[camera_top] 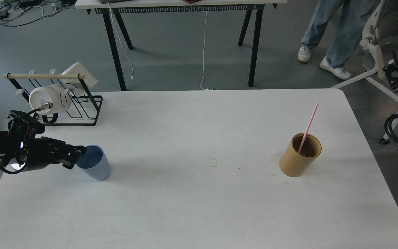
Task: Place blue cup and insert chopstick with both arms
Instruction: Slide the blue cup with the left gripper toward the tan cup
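The blue cup [97, 167] stands upright on the white table [199, 207] at the left. My left gripper [76, 156] reaches in from the left edge and its dark fingertips are at the cup's left rim. I cannot tell whether the fingers are closed on the rim. The pink chopstick [309, 123] leans inside the tan cylinder holder [297, 162] at the right of the table. My right arm is partly in view at the right edge.
A black wire rack [81, 103] with a pale wooden rod and white dishes stands at the table's back left corner. Behind the table are a second table's legs [254, 45], a person's legs [333, 38] and an office chair [382, 45] at the right.
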You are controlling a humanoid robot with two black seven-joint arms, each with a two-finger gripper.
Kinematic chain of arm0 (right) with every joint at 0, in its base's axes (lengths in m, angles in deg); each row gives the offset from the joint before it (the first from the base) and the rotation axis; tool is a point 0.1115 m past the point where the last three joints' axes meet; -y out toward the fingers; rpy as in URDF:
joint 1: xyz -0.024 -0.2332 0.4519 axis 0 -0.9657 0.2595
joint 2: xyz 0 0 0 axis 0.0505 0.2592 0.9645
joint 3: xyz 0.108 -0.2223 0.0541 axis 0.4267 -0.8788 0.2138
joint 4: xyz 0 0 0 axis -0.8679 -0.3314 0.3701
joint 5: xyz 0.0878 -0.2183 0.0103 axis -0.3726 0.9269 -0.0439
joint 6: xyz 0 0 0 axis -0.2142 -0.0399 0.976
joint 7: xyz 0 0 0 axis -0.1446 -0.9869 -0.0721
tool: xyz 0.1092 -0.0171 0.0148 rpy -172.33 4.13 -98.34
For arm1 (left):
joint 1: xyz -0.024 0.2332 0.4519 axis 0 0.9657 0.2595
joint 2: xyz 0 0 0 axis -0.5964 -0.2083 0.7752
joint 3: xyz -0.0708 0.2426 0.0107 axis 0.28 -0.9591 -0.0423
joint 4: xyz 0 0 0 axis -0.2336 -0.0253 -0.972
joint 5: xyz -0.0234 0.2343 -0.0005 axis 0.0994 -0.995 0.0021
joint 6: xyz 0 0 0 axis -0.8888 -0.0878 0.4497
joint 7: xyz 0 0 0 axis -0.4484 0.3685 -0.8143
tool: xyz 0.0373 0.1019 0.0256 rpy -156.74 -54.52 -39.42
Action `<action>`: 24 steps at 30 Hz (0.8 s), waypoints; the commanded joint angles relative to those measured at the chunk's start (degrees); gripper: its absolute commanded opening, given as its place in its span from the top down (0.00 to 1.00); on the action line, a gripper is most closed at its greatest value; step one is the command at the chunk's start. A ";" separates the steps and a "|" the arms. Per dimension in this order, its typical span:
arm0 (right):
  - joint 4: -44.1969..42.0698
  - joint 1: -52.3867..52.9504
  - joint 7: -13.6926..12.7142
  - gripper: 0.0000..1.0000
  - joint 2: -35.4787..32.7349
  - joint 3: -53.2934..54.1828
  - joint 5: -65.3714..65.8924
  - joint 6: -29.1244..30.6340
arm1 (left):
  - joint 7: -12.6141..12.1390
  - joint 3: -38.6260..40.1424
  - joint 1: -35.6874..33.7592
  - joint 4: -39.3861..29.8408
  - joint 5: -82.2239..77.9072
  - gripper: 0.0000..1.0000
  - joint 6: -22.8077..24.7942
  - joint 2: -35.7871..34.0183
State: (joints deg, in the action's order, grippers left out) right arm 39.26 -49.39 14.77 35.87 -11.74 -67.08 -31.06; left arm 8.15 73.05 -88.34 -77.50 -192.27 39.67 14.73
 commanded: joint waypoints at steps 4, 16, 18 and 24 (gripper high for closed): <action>-0.01 -0.01 0.00 0.01 0.01 0.09 0.00 0.00 | 0.33 -0.78 -0.90 -0.77 0.00 0.98 0.19 -0.07; 0.08 0.08 0.00 0.01 -2.10 0.09 -0.09 0.00 | 0.69 0.10 -12.76 -13.43 0.18 0.98 12.30 1.50; 0.08 0.17 0.00 0.01 -2.54 0.09 0.00 0.00 | -1.59 -0.16 -15.74 -13.78 0.09 0.98 12.72 5.70; 0.08 1.31 -0.18 0.01 -3.77 -0.88 0.35 0.00 | -9.50 -0.69 -22.17 -12.82 -2.18 0.97 12.72 21.96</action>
State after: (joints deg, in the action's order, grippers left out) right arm 39.36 -48.65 14.74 32.82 -12.30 -67.00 -31.06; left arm 2.27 72.52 -108.52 -90.88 -192.48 52.36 28.98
